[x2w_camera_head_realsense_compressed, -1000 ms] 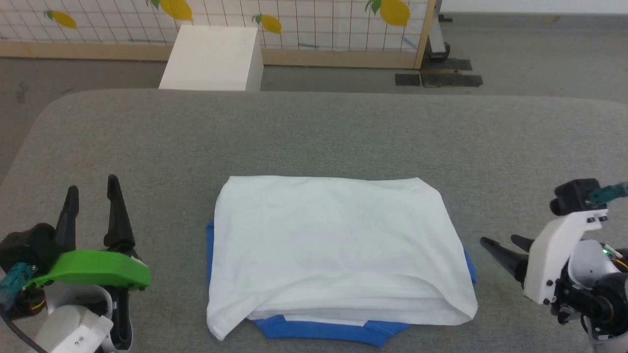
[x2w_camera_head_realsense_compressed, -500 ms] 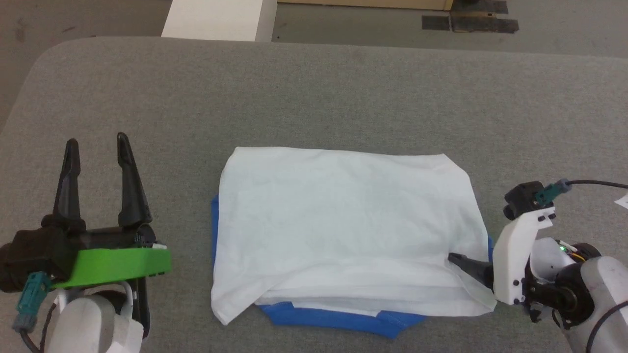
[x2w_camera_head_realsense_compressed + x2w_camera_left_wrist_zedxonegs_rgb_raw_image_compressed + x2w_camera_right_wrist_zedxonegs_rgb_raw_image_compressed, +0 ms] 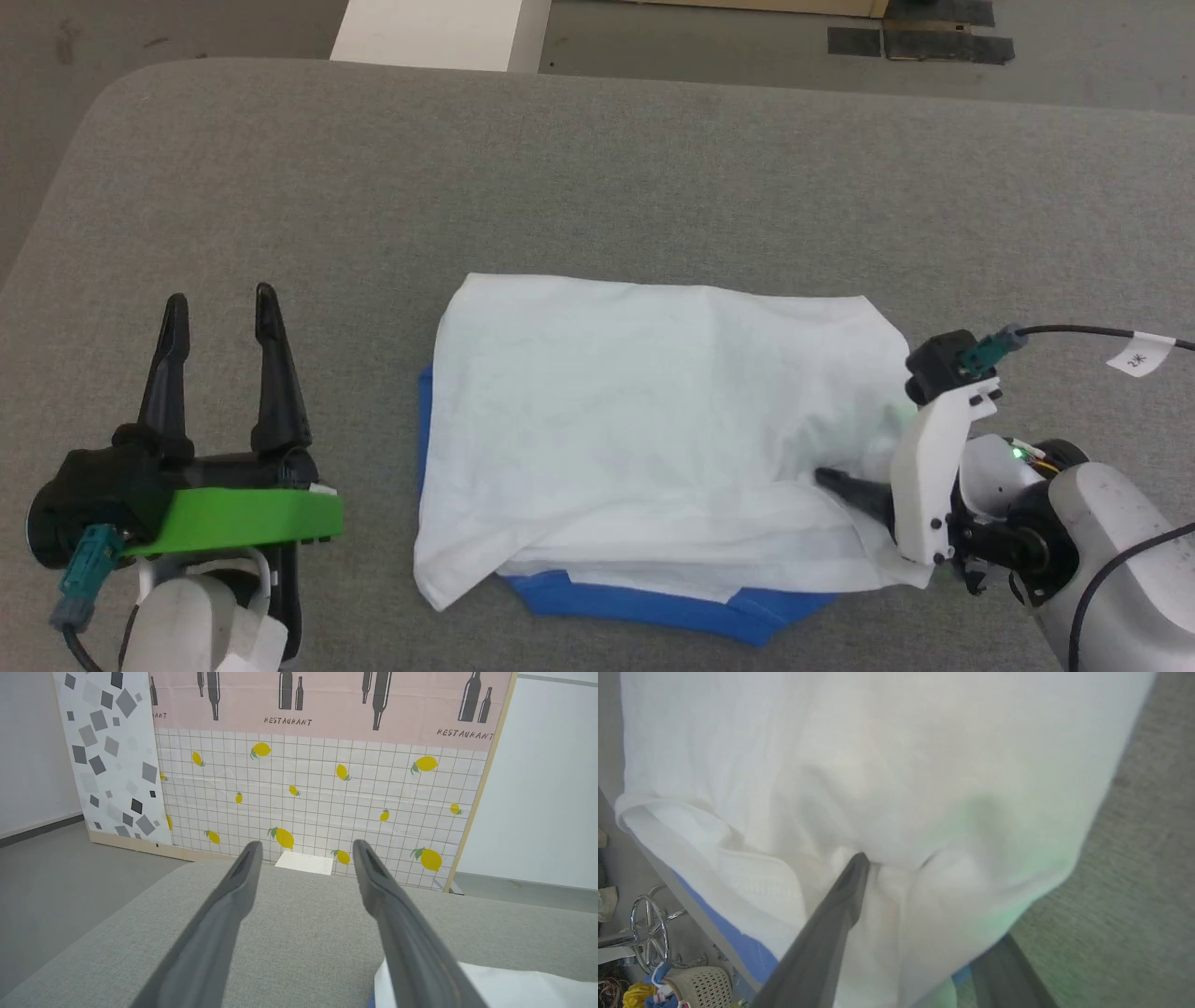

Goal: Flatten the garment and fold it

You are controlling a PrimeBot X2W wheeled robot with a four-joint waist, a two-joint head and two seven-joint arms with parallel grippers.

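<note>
garment (image 3: 653, 411): white body folded to a rough rectangle, flat on the grey counter (image 3: 597, 187). you see it a little toward 6 o'clock of the counter's middle.
blue cloth (image 3: 653, 611): peeks out under the white along the garment's 6 o'clock edge, and as a thin strip at its 9 o'clock edge.
right end effector (image 3: 831, 495): at the garment's 4 o'clock corner, pointing toward 9 o'clock. upper finger (image 3: 831, 914) lies over the white top layer, the other runs beneath it. fingers stand apart with cloth between them.
cloth at that corner: bunched around the upper fingertip.
left end effector (image 3: 220, 295): over bare counter at the garment's 9 o'clock, well apart from it. fingers spread, pointing to 12 o'clock, nothing held.
</note>
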